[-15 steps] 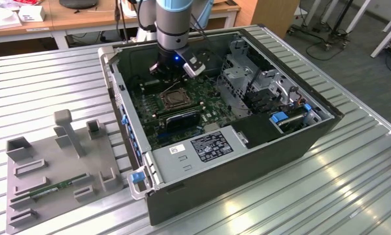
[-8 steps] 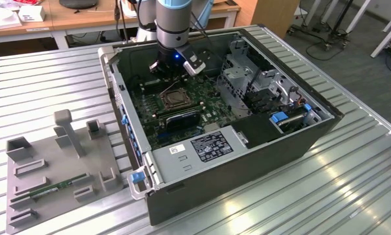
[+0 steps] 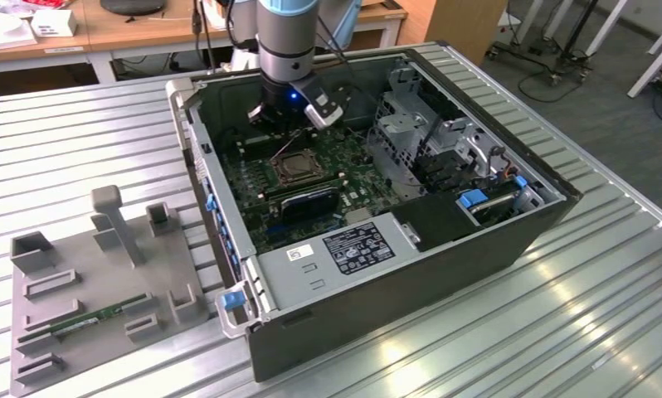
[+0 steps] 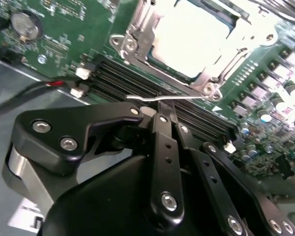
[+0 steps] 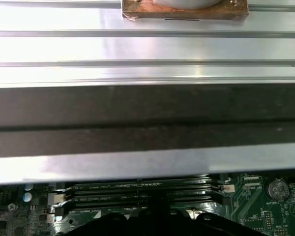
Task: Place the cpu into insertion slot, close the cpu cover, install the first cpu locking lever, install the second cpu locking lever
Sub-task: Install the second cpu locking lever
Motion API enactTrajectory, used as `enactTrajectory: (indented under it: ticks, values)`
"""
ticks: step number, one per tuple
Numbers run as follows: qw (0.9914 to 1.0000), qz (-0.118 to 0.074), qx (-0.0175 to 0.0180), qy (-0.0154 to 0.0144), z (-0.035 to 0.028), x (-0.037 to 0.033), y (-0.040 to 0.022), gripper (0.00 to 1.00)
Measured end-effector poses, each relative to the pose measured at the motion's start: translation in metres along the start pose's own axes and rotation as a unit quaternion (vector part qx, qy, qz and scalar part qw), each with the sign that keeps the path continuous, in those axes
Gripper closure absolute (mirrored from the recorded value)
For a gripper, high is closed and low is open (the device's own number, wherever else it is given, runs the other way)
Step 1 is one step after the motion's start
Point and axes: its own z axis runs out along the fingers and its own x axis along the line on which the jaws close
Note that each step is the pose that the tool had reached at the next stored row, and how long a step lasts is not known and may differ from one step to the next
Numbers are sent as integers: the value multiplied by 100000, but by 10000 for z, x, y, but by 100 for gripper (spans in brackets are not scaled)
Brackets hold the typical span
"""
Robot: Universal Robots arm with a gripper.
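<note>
Grey tray (image 3: pixel 99 274): exterior view's left, on the ribbed metal desk (image 3: pixel 76 141); posts and slots moulded in. A green memory stick (image 3: pixel 99 317) lies flat in it.
Case (image 3: pixel 420 290): dark computer case, open side up, mid-desk, with a blue tab (image 3: pixel 232 300) at the near corner.
Labels: small white sticker (image 3: pixel 300 252) and a dark power-supply label (image 3: pixel 357 247) side by side on the near metal box. I cannot read the print on either.
Pincer (image 3: pixel 278 124): hangs inside the far end of the case. In the second wrist view (image 4: pixel 169 115) the black fingers are pressed together.
Locking lever (image 4: pixel 187 97): thin silvery rod lying across the fingertips. I cannot tell whether it is touched, but it is not pinched.
Insertion slot (image 3: pixel 291 169): on the green board (image 4: pixel 64 44), just beyond the pincer and past the black memory slots (image 4: pixel 123 78).
Cpu (image 4: pixel 191 34): seated in the slot, its face glaring white.
Cpu cover (image 4: pixel 137 29): silvery frame lying down flat around the cpu.
Board print: white silk-screen marks, not legible. A coin battery (image 4: pixel 25 25) sits well apart from the slot.
</note>
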Motion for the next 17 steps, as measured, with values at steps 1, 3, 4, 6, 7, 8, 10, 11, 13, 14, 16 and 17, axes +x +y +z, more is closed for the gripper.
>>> enactTrajectory:
  ticks: [1,3,4,6,7,8,10,11,13,14,16,17]
  values:
    - [100000,-1,-5,-8,-1,15,-1,89]
    - [100000,-1,-8,-18,-1,28,0,89]
    - [100000,-4,-8,-12,-1,28,0,89]
    - [100000,-9,-4,-7,-2,29,-1,89]
    - [100000,-4,3,-5,-4,30,-1,89]
    - [100000,1,0,-1,-14,30,1,89]
    - [100000,0,-6,-9,-36,28,6,89]
    - [100000,0,-4,-9,-49,27,9,89]
    - [100000,2,-6,-10,-74,25,14,89]
    - [100000,2,-11,-12,-86,25,17,89]
    - [100000,1,-11,-13,-109,23,22,89]
    - [100000,-2,-11,-15,-120,22,24,89]
